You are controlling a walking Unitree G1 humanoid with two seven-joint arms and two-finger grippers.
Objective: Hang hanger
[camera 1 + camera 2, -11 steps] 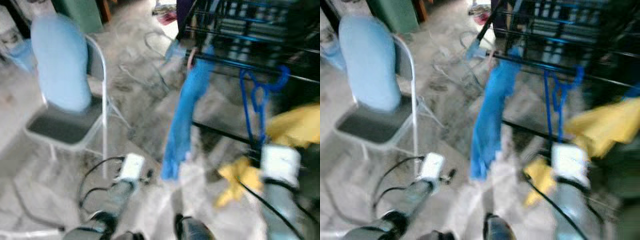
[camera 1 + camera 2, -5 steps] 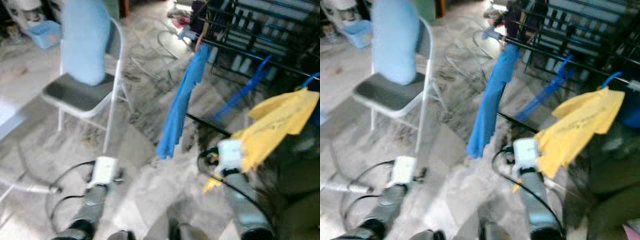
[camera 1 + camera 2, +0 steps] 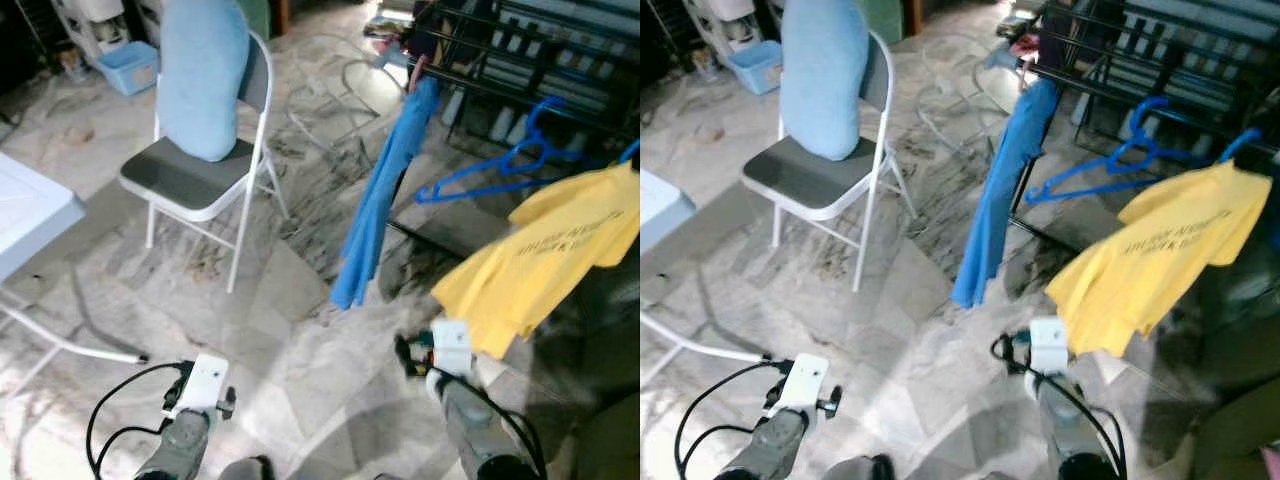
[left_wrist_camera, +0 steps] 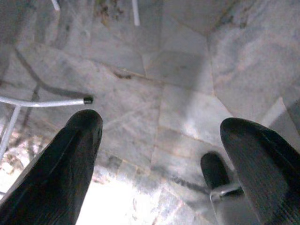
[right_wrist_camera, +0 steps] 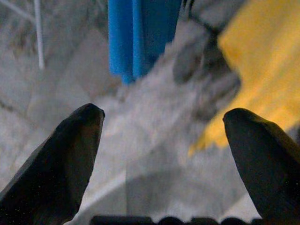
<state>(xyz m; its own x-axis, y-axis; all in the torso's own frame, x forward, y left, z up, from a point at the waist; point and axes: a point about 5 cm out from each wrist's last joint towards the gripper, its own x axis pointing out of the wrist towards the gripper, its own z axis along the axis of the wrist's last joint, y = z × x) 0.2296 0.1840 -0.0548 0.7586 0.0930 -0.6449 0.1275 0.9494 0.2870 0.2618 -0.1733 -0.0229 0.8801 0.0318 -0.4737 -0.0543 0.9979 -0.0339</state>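
Observation:
An empty blue hanger [image 3: 500, 170] hangs tilted on a bar of the black drying rack [image 3: 520, 60]. Beside it a yellow T-shirt [image 3: 545, 255] hangs from another blue hook. A long blue cloth [image 3: 385, 195] is draped over the rack's near corner. My right gripper [image 5: 164, 112] is open and holds nothing, facing the blue cloth and yellow shirt from low down. Its arm [image 3: 450, 365] is below the shirt's hem. My left gripper [image 4: 159, 122] is open over the marble floor, and its arm [image 3: 195, 395] hangs low at the left.
A white folding chair [image 3: 195, 185] with a light blue cushion [image 3: 203, 75] stands to the left of the rack. A white table [image 3: 25, 215] juts in at far left, its leg [image 4: 42, 101] near my left gripper. A blue basket [image 3: 130, 65] sits behind.
The camera has swung and the picture has sharpened. My right arm now sits lower and farther from the blue hanger, which stays on the rack. The left arm has moved too.

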